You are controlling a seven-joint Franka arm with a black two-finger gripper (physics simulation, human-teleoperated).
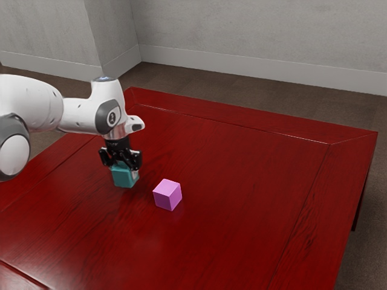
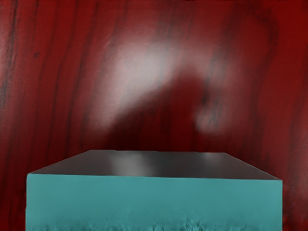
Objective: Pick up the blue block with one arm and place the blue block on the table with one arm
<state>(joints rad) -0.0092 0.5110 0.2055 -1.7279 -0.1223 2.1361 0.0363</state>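
White arm (image 1: pixel 33 106), shown entering from the exterior view's left, reaches level across the table (image 1: pixel 254 181); its wrist bends sharply, and the black gripper (image 1: pixel 121 158) points almost straight down. Next, at and just below the gripper, lies the blue block (image 1: pixel 124 177), teal in tone and nearly upright. Whether the gripper is clamped on it cannot be told, nor whether the block's base touches the wood. In the wrist view, 1 broad teal face and 1 dark face of the block appear close beneath the hand. Likely faults: a shallow or off-centre hold could let the block tilt or slip during a lift; release above the wood could make it drop and tumble; pressing down too far could jam it against the table. Farther to the exterior view's right, the pink block (image 1: pixel 167 194) stands near but apart; a low sideways swing that way could make the 2 blocks collide.
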